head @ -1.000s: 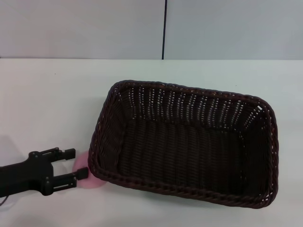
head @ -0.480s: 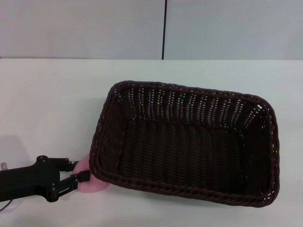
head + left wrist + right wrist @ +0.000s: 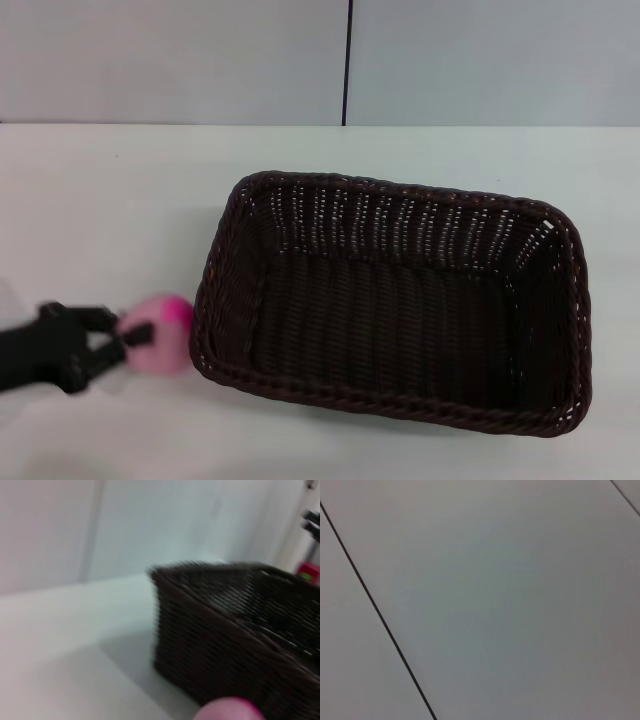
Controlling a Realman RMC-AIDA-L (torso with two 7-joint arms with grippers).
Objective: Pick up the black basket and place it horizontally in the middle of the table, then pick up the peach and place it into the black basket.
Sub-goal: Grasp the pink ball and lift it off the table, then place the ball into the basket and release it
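- the white table carries the black basket, which hasn't shifted; it lies lengthwise near the middle, so i judge that step done.
- my left gripper has closed and lifted since a second ago, pinching the peach.
- the peach now hangs just beside the basket's left rim, clear of the table, ready to carry over.
- right gripper is out of sight.

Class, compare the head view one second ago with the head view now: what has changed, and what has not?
The left gripper closed its jaws on the peach and lifted it away from the table, beside the black basket. The basket stayed put.
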